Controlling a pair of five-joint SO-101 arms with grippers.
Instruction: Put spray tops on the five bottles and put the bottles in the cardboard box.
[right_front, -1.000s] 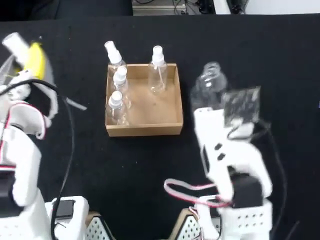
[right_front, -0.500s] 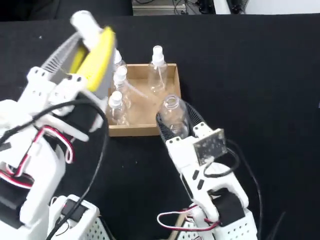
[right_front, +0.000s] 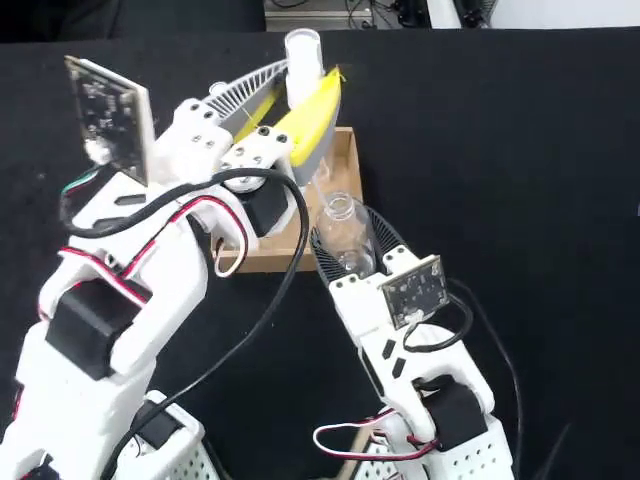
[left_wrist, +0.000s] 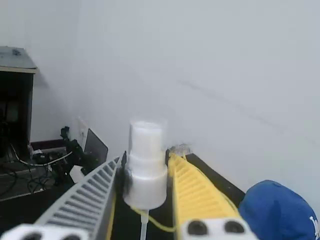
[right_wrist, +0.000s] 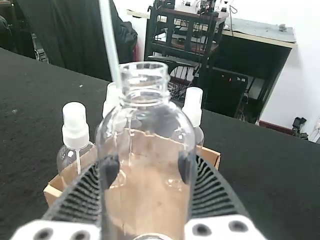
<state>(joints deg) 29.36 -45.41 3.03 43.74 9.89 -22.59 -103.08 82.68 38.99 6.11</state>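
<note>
Your left gripper (right_front: 308, 75) clamps a spray top (left_wrist: 146, 167) above the cardboard box (right_front: 349, 160). Your right gripper (right_front: 350, 240) grips an open, upright bottle (right_wrist: 144, 125) just beside the box's near corner. Capped bottles (right_wrist: 75, 140) stand inside.

The high view looks steeply down over the counter (right_front: 520, 120). Wrist views look closely along the left tool (left_wrist: 145, 165) and right tool (right_wrist: 145, 167); high and right share the cardboard box (right_front: 348, 165).
</note>
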